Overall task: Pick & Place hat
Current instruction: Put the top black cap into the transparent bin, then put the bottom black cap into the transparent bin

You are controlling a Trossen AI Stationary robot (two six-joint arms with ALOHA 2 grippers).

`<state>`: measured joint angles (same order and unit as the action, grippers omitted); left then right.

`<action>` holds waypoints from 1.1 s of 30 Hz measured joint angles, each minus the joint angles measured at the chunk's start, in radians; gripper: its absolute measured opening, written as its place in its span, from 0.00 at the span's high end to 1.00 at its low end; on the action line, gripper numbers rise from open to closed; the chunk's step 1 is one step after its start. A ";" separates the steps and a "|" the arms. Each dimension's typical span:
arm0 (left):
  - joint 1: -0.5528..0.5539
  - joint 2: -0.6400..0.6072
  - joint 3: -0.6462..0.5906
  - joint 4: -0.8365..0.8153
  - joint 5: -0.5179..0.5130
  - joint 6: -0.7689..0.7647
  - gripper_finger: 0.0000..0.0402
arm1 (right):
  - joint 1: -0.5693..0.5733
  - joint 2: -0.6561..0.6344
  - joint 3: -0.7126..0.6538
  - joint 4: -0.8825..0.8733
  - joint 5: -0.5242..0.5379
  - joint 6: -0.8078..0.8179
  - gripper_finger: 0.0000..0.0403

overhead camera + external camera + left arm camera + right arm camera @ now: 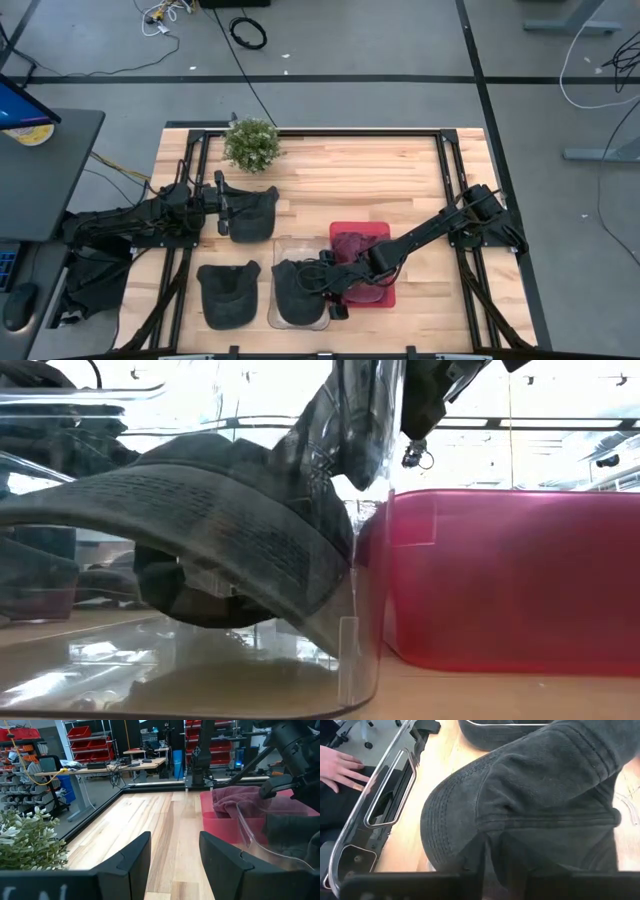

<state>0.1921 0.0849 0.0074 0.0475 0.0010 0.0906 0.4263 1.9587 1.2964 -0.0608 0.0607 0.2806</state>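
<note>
- You are placing: your right pincer [325, 285] is opening to release the dark hat [296, 290] in the clear bin [283, 243].
- Next, you should be parting the fingers further, then lifting clear; your left pincer [172, 857] is waiting part open.

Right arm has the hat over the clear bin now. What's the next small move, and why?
Probably keep opening the right gripper. The hat already sits inside the clear bin, brim tilted down and close above its floor, so a release should drop it in cleanly. The left gripper waits open by the plant.
</note>
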 joint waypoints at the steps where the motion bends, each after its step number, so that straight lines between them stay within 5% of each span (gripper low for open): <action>1: 0.000 0.000 0.000 0.000 0.000 0.000 0.57 | 0.000 0.000 0.000 0.001 0.000 0.000 0.82; 14: 0.000 0.000 0.000 0.000 0.000 0.000 0.57 | 0.000 -0.047 -0.001 0.067 0.016 -0.030 0.53; 22: 0.000 0.000 0.000 0.000 0.000 0.000 0.57 | -0.014 -0.008 -0.001 0.362 0.090 -0.138 0.51; 33: 0.000 0.000 0.000 -0.001 0.000 0.000 0.57 | -0.081 0.124 -0.001 0.417 0.082 -0.017 0.51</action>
<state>0.1923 0.0849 0.0074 0.0467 0.0010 0.0906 0.3451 2.0829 1.2953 0.3561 0.1429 0.2637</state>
